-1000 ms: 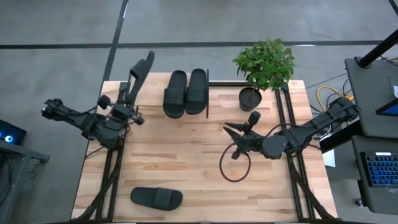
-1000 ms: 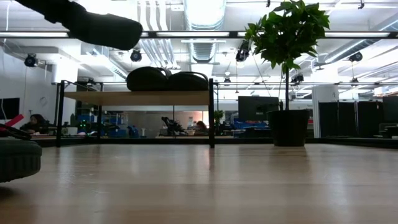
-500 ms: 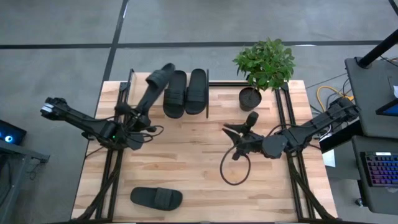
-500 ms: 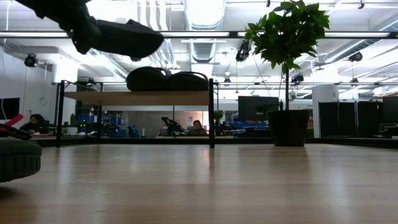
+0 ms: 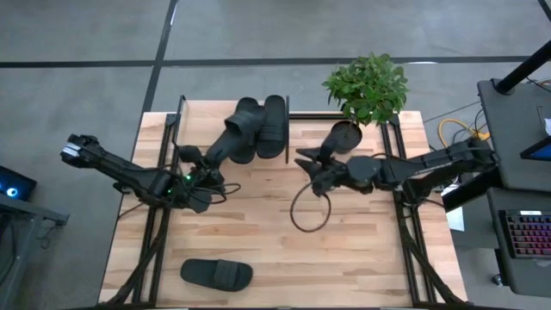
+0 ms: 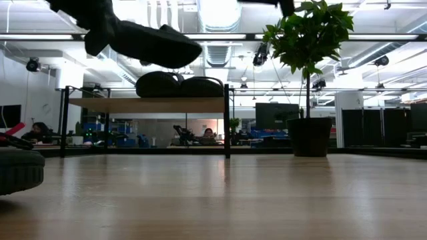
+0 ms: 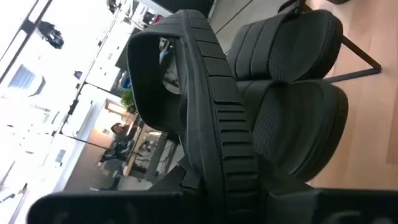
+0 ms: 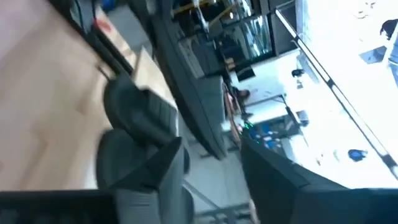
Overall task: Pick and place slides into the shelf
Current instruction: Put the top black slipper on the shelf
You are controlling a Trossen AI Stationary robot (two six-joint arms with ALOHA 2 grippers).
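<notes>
Left tool [image 5: 200,161] was clamped on one slide [image 5: 225,142], carrying it in the air near the shelf [image 5: 287,129]. Right tool [image 5: 310,164], fingers apart, hung over the table [image 5: 258,224]. Two slides [image 5: 263,125] lay on the shelf, another slide [image 5: 216,275] lay on the table's near edge.

Four slides [image 5: 216,274] (two shelved), one shelf [image 5: 287,129], one plant [image 5: 365,86].
</notes>
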